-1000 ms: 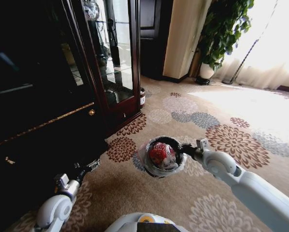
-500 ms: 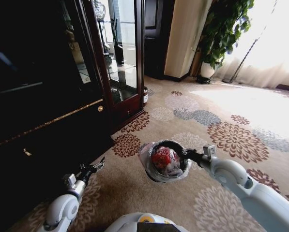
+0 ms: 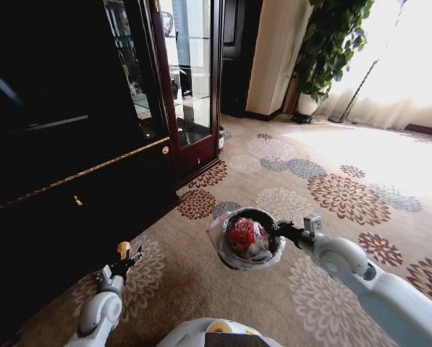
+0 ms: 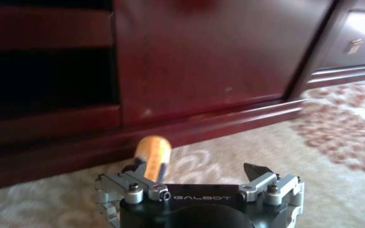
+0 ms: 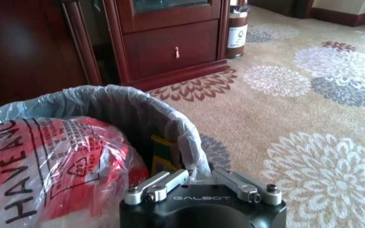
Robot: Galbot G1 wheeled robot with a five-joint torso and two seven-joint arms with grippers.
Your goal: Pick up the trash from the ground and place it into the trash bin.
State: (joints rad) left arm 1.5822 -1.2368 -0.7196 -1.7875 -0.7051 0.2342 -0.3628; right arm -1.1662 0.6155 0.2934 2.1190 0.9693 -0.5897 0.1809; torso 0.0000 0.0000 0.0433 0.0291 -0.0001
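- The bin (image 3: 249, 239) hangs above the carpet (image 3: 331, 181) in front of me, lined with a pale bag and holding a red-and-white bag (image 3: 244, 234).
- My right gripper (image 5: 195, 183) is clamped on the bin's rim.
- An orange-topped piece (image 3: 123, 248) stands by the cabinet (image 3: 71, 166), just ahead of my left gripper (image 4: 198, 173), whose fingers are spread and hold nothing.
- Risk, as I judge it: the piece looks tall and narrow, so an off-centre finger could tip it over.
- The full bin could shed litter if the rim grip slips.
- Against the earlier frames, the camera has swung, and the orange piece is now in sight.
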